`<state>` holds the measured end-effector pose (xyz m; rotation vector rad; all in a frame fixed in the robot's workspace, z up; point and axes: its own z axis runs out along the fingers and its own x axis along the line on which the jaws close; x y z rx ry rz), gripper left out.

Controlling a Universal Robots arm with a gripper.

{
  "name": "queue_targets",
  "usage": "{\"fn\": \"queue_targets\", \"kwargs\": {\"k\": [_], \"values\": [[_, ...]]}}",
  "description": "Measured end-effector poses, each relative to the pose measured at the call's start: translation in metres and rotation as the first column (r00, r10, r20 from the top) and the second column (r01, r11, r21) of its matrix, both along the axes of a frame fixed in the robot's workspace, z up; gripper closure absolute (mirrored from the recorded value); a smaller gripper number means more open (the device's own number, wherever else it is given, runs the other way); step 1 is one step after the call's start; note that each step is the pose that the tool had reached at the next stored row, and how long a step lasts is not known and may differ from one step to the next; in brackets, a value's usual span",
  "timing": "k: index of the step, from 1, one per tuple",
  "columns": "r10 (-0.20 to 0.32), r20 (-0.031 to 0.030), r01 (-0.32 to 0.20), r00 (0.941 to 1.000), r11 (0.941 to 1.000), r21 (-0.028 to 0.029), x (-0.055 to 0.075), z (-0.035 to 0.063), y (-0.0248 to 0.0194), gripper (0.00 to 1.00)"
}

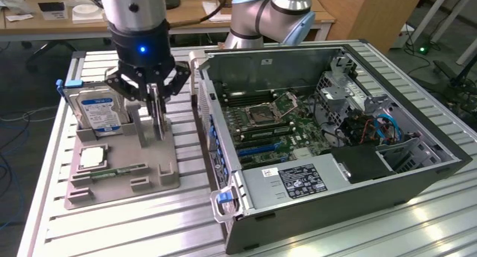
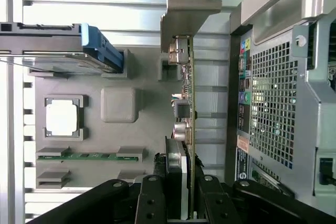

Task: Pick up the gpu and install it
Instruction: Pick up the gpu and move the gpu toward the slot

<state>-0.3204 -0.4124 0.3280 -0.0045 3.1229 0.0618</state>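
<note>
The gpu (image 1: 158, 125) hangs on edge from my gripper above the grey parts holder (image 1: 149, 176), a thin card between the hard drive and the computer case. In the wrist view the gpu (image 2: 188, 108) is seen edge-on, green board and dark cooler, with its silver bracket (image 2: 189, 9) at the far end. My gripper (image 1: 154, 107) reaches straight down onto the card's upper edge. Its black fingers (image 2: 157, 198) sit on both sides of the card and look shut on it. The card's lower edge is up clear of the holder.
The holder (image 2: 121, 103) carries a silver hard drive with a blue label (image 1: 100, 112), a square processor (image 1: 91, 156) and a green memory stick (image 1: 123, 170). The open computer case (image 1: 417, 156) lies on the exterior view's right with its motherboard (image 1: 261, 123) exposed.
</note>
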Motion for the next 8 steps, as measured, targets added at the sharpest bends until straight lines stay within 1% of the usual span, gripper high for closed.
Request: {"fn": "queue_targets", "kwargs": {"k": [8], "values": [[0.0,-0.0007,0.0,1.0,1.0,0.001,0.0,0.0318,0.0,0.72]]}}
